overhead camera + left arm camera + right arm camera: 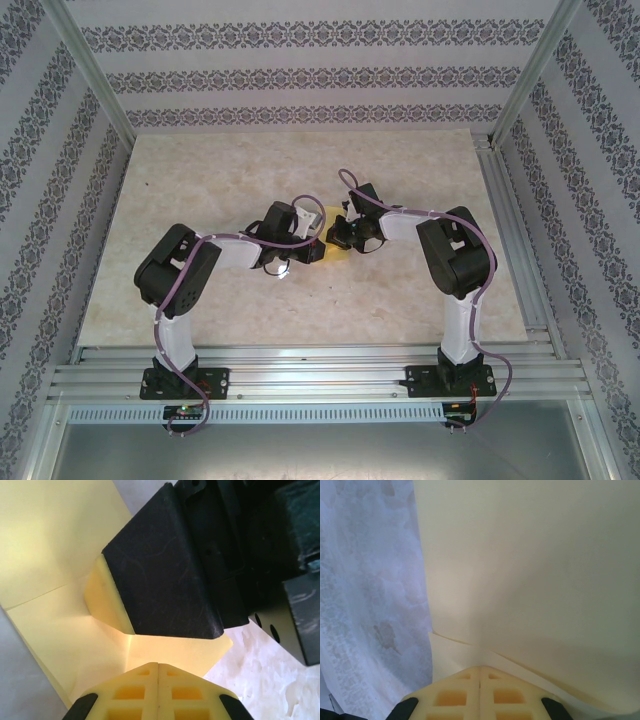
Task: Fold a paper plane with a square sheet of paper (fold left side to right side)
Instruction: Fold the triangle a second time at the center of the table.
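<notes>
Mustard-yellow square sheet of thin paper (55,625), already creased and with one flap overlapping, lies flat near the middle of the pale marble-patterned tabletop (200,200), between the tips of the two arms. It looks feather-light, limp and smooth. It will likely slide on the slick top, and wrinkle or tear if pinched hard. I judge a free edge or corner the best place to take it, with the other tip pinning the sheet. Left gripper (157,666), its cream latticed fingers clenched together, sits at the paper's near edge. The right gripper (480,669), likewise clenched with nothing seen between its fingers, presses its tip onto the sheet close by. No brand, label or lettering is legible anywhere.
</notes>
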Controlling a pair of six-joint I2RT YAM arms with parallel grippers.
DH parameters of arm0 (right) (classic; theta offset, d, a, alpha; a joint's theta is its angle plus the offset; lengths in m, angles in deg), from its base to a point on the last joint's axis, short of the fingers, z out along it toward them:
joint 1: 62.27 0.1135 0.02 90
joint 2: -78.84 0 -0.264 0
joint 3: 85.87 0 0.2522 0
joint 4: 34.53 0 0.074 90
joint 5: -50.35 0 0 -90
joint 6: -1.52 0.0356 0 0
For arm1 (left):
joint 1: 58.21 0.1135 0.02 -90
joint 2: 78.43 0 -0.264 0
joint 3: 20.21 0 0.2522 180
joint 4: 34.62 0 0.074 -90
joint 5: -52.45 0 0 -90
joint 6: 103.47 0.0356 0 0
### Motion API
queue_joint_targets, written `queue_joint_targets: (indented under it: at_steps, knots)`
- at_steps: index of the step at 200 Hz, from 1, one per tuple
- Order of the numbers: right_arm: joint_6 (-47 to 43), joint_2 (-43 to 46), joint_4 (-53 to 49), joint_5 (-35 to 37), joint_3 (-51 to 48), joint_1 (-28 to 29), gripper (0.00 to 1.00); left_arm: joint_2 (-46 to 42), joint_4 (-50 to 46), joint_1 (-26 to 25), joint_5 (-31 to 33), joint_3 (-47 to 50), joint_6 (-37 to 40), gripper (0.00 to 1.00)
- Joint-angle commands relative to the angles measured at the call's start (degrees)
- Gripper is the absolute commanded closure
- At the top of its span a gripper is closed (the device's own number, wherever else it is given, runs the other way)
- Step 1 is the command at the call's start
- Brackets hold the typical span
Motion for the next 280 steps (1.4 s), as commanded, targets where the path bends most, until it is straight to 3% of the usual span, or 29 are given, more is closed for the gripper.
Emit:
queue_joint_targets:
  at_steps: [1,151,210,256,280]
  knots:
    - [-1.29,-2.37,-5.89,3.59,-2.17,0.61,1.00,1.39,-0.37,0.18,0.06,-0.06,1.66,0.99]
    - [-1.43,-0.21,-5.85,2.65,-1.24,0.29,1.00,4.24,-0.55,-0.91,2.41,4.13,2.04,1.00]
    - [-2.12,9.27,-8.50,4.05,0.05,-1.19,0.89,4.38,-1.29,-1.83,4.28,6.64,2.24,1.00]
    - [2.28,13.35,-2.96,5.15,-4.57,0.04,1.00,4.23,-1.47,-2.18,4.68,6.30,2.32,1.00]
    - [6.83,11.99,2.73,5.15,-7.03,1.34,1.00,4.31,-2.06,-2.33,4.96,5.94,2.73,1.00]
